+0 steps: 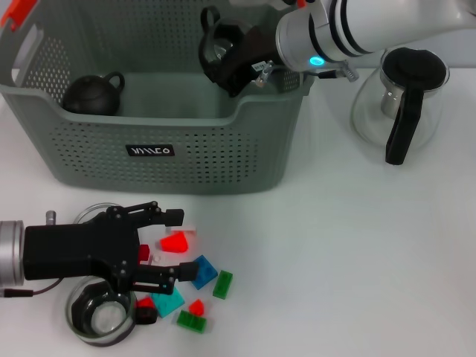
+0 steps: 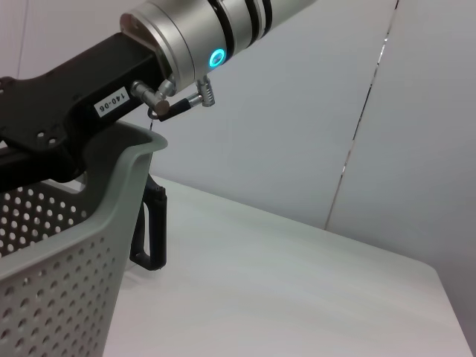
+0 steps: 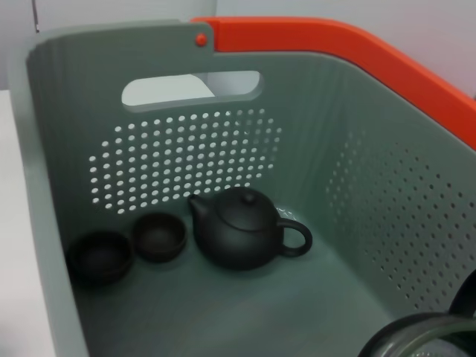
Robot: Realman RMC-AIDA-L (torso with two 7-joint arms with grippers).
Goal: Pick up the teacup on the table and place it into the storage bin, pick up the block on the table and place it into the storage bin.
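The left end effector hovers low over the desk, fingers spread around a red block among scattered blocks, just in front of the storage bin; the right end effector is over the bin's right rim, pinching a dark glass cup; inside lie a teapot and two teacups; bare desk spreads to the right, near a glass carafe.

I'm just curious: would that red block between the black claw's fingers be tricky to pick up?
Probably light and stiff; the red block looks like moulded plastic. Being small with sloped faces, it might slip or twist between the left gripper fingers. Neighbouring blocks lie close and could get nudged.
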